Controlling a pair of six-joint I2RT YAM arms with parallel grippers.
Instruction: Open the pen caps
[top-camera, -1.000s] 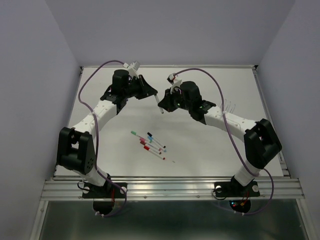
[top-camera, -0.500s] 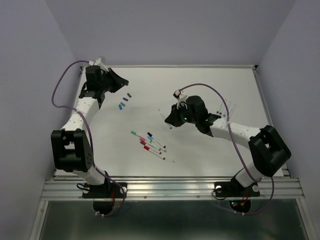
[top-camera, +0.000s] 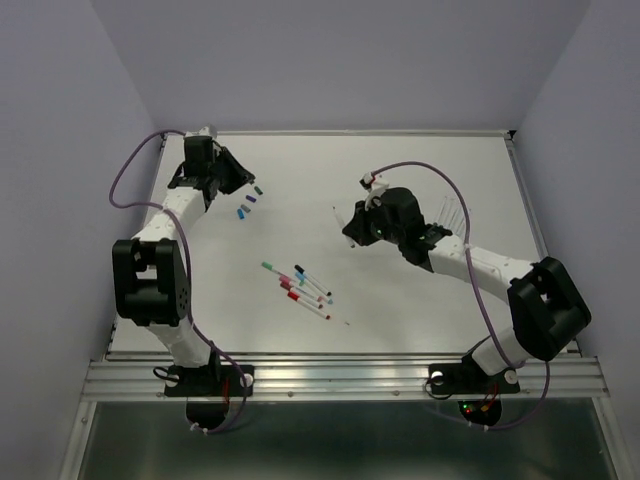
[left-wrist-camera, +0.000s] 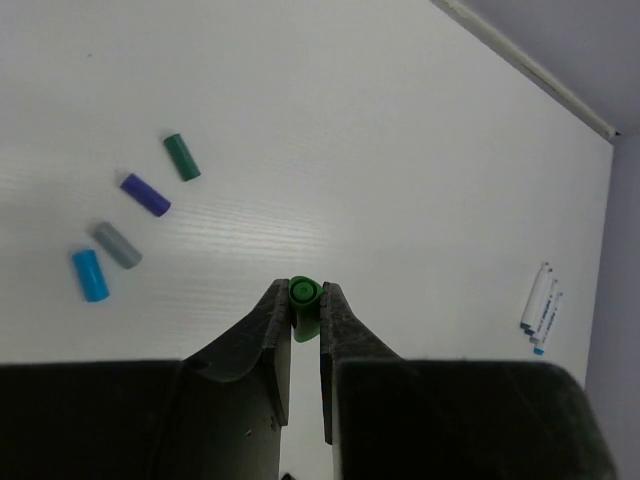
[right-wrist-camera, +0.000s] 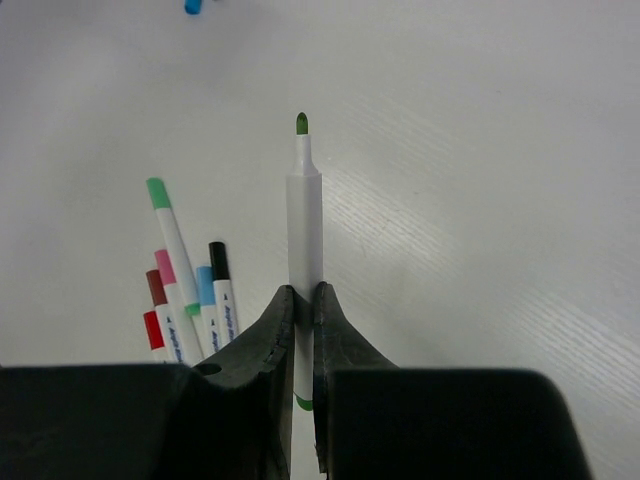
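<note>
My left gripper (left-wrist-camera: 303, 290) is shut on a green pen cap (left-wrist-camera: 304, 305) and holds it above the table at the back left (top-camera: 228, 178). Several loose pen caps lie just beyond it: dark green (left-wrist-camera: 182, 157), purple (left-wrist-camera: 146, 195), grey (left-wrist-camera: 118, 245) and blue (left-wrist-camera: 90, 275). They also show in the top view (top-camera: 249, 199). My right gripper (right-wrist-camera: 305, 292) is shut on a white pen barrel (right-wrist-camera: 305, 215) whose bare green tip (right-wrist-camera: 301, 123) points away. It holds the pen above the middle of the table (top-camera: 352, 224). Several capped pens (top-camera: 298, 284) lie on the table, and they show left of my right fingers (right-wrist-camera: 185, 285).
A few uncapped white pens (left-wrist-camera: 540, 304) lie at the right side of the table (top-camera: 455, 212). The table's back rim (top-camera: 340, 131) and side rails (top-camera: 540, 230) bound the white surface.
The two grippers were together at the back centre. The left one has swung to the back left with the green cap. The right one has drawn back slightly right with the uncapped pen.
</note>
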